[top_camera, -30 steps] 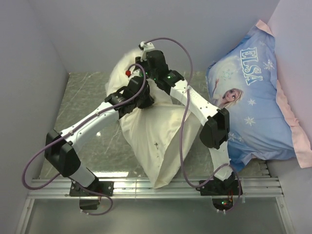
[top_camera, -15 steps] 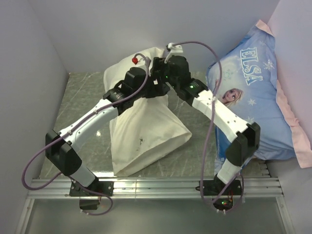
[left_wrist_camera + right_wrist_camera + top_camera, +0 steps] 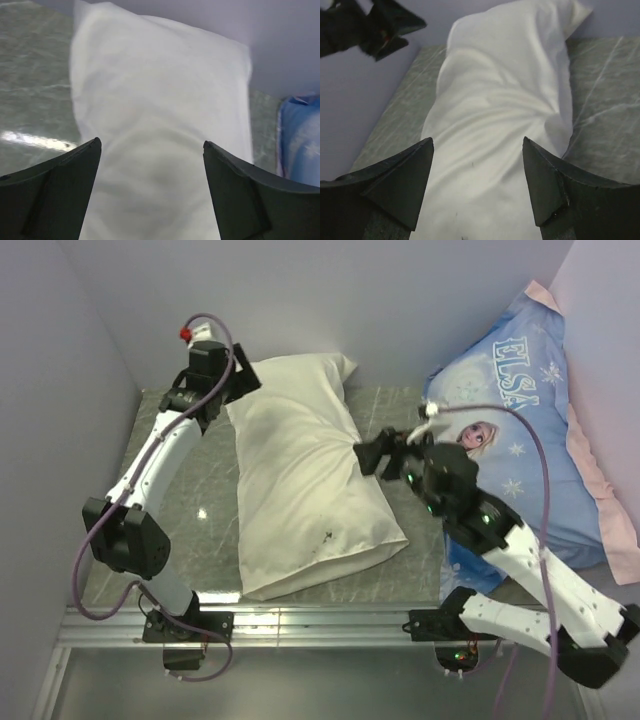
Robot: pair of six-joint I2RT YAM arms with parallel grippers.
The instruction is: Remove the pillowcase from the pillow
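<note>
The cream pillowcase (image 3: 300,490) lies flat and plump on the green marble table (image 3: 190,500), running from the back wall toward the front rail. The pillow is hidden inside it. My left gripper (image 3: 243,383) hovers open at the case's far left corner. In the left wrist view the pillowcase (image 3: 160,110) fills the space beyond the left gripper (image 3: 150,142), whose jaws hold nothing. My right gripper (image 3: 362,458) stands open just off the case's right edge. In the right wrist view the right gripper (image 3: 478,140) looks across the wrinkled pillowcase (image 3: 505,95).
A large blue "ELSA" printed pillow (image 3: 525,440) with a pink edge leans in the back right corner, close behind the right arm. Grey walls close in the left side and back. A metal rail (image 3: 320,618) runs along the table's front edge.
Both grippers have opened and let go of the lifted pillowcase. It has dropped flat onto the table. The left arm swung to the back left, the right arm drew away to the front right.
</note>
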